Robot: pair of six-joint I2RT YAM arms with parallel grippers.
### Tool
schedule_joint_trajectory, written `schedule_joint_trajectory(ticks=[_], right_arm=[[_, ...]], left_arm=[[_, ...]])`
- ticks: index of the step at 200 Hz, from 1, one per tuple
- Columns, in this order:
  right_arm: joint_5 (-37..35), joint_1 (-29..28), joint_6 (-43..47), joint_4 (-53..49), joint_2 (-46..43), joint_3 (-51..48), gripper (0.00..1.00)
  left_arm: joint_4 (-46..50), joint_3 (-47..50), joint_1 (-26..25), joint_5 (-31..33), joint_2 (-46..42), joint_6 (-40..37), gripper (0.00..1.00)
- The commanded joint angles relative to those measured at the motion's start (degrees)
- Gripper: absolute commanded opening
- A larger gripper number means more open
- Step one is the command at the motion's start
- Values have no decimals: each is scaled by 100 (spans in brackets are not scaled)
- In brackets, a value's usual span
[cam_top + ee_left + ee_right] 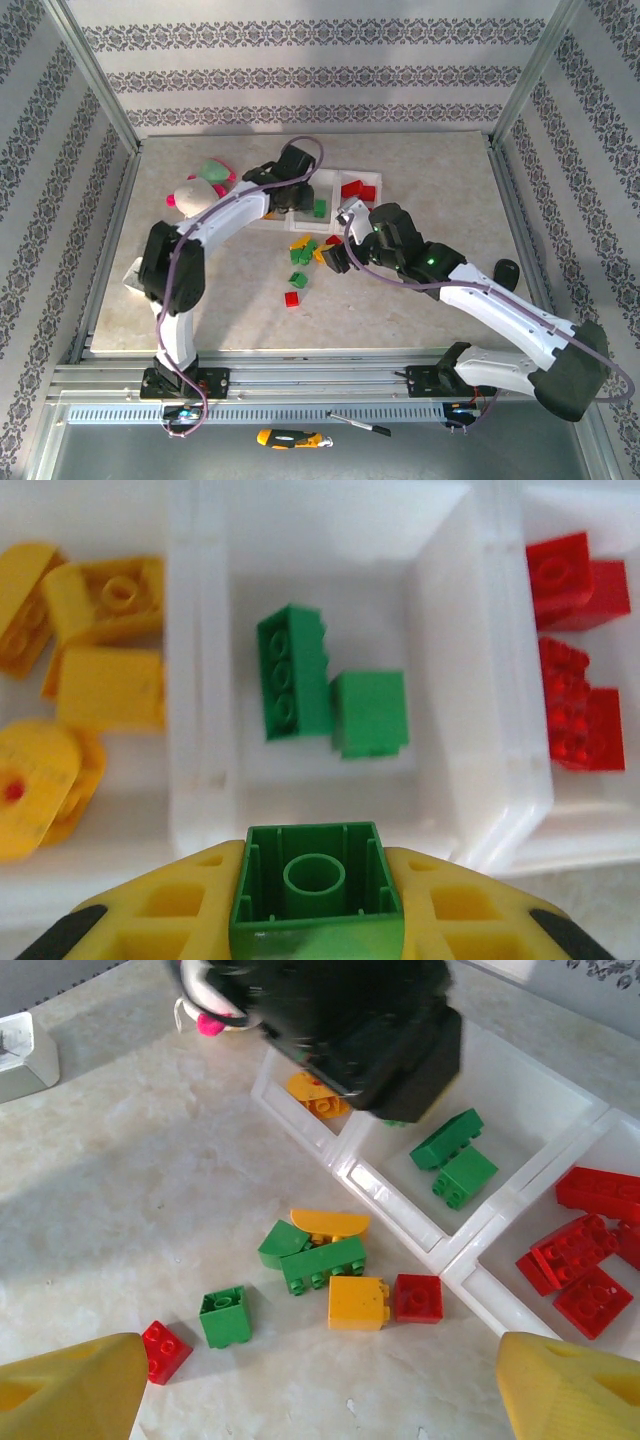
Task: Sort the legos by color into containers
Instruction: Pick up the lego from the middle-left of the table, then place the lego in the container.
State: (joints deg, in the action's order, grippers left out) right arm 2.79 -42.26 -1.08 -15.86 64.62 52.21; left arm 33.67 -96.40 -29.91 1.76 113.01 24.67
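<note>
Nearest, the right gripper [320, 1390] hangs with its yellow fingers spread wide above loose legos [322, 1265] scattered on the table [120, 1210]. Beyond, the left gripper [316, 925] pinches a green brick [315, 875] over the middle bin [445, 670], where two green bricks [293, 672] lie. Yellow bricks [105, 645] sit in the bin to its left and red bricks [575, 680] in the one to its right.

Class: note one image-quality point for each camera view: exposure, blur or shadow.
Left wrist: the bins are washed out almost white, the held green brick smeared at its near edge. Right wrist: the left arm is blurred, a broad shadow crosses the table. Top external: evenly lit.
</note>
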Motion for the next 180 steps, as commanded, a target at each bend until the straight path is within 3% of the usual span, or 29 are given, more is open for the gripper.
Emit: schedule_joint_trajectory(ticks=[1, 58, 83, 137, 180], right_arm=[[-242, -35, 36, 136, -226, -129, 90], [-319, 85, -67, 144, -571, -338, 90], [-375, 124, -103, 93, -707, -399, 90], [-426, 136, -272, 102, -695, -547, 90], [-507, 70, -532, 158, -160, -459, 88]], left_arm=[[180, -880, 32, 52, 607, -464, 27], [745, -3246, 46, 29, 2378, -805, 27], [1052, -3908, 41, -92, 2767, -797, 35], [1120, -3684, 35, -185, 2265, -761, 70], [412, -1995, 31, -179, 888, -744, 86]])
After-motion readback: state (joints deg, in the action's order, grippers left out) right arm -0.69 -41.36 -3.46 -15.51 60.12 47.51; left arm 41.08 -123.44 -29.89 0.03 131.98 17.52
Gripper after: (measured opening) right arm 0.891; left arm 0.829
